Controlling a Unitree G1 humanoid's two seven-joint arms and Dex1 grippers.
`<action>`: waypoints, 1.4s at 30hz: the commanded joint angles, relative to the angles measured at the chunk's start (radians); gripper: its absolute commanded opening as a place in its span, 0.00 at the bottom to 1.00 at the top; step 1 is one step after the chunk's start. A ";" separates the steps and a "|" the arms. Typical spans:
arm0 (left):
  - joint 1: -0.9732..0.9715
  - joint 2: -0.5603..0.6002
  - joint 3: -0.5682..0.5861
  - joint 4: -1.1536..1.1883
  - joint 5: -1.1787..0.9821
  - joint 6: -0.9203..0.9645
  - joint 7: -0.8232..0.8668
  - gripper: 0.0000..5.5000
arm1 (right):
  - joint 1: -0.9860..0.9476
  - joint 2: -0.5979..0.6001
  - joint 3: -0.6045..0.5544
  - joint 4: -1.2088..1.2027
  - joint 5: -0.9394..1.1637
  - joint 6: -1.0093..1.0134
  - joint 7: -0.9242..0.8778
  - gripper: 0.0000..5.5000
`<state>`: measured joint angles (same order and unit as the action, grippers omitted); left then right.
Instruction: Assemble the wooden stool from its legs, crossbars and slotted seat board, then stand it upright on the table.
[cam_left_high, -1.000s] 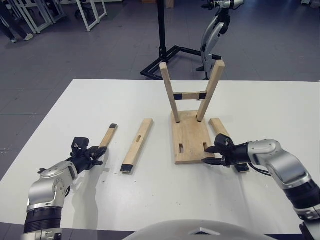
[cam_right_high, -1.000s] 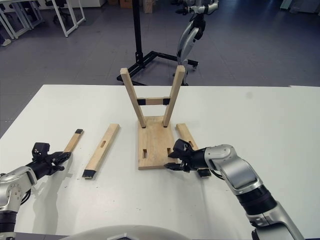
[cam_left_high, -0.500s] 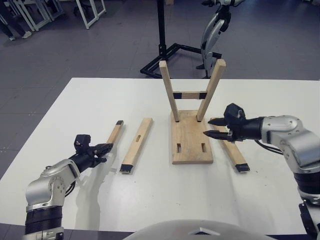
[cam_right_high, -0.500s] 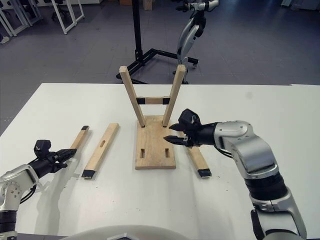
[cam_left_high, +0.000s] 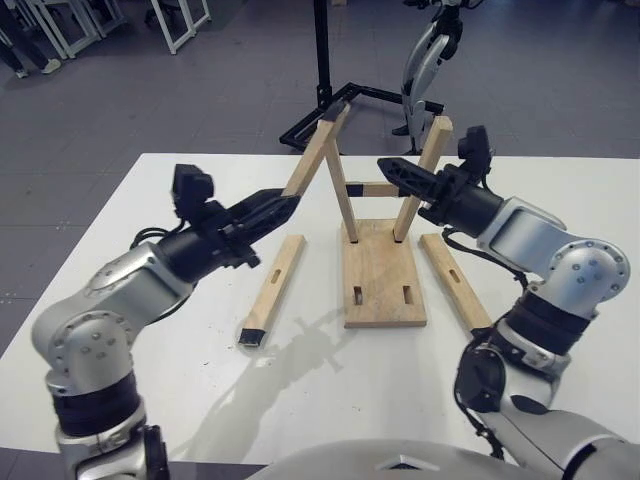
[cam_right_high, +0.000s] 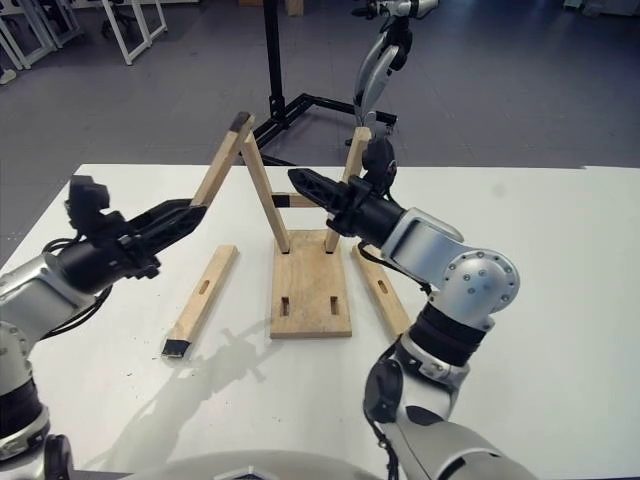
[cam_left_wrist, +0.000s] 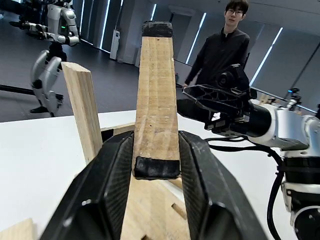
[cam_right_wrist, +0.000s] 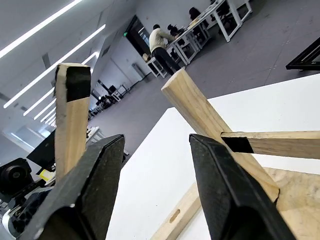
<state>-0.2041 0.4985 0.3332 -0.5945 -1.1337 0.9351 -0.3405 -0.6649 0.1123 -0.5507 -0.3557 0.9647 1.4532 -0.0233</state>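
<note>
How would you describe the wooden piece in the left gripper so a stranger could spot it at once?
On the white table, find the seat board with two legs standing on it. To its left, the left gripper holds one piece up in the air, tilted, black-capped end uppermost. The other two loose pieces lie flat on the table.

Seven wooden parts on show.
One seat board (cam_left_high: 385, 300), two upright legs (cam_left_high: 340, 185), two flat slotted legs (cam_left_high: 274, 288), two crossbars (cam_left_high: 363, 190).
</note>
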 joint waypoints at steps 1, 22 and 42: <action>-0.034 -0.019 -0.053 -0.056 -0.001 -0.009 0.098 0.24 | -0.055 0.093 -0.059 -0.056 0.056 0.027 -0.162 0.43; -0.007 -0.038 -0.179 -0.006 0.118 -0.076 0.102 0.24 | 0.042 -0.227 0.328 0.027 0.800 -0.416 -0.563 0.43; 0.028 -0.094 -0.256 -0.073 0.094 -0.075 0.158 0.24 | 0.033 -0.394 0.467 0.115 0.740 -0.595 -0.444 0.43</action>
<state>-0.1876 0.4069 0.0851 -0.6549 -1.0450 0.8540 -0.1946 -0.6059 -0.2750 -0.0870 -0.2621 1.7286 0.8722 -0.4775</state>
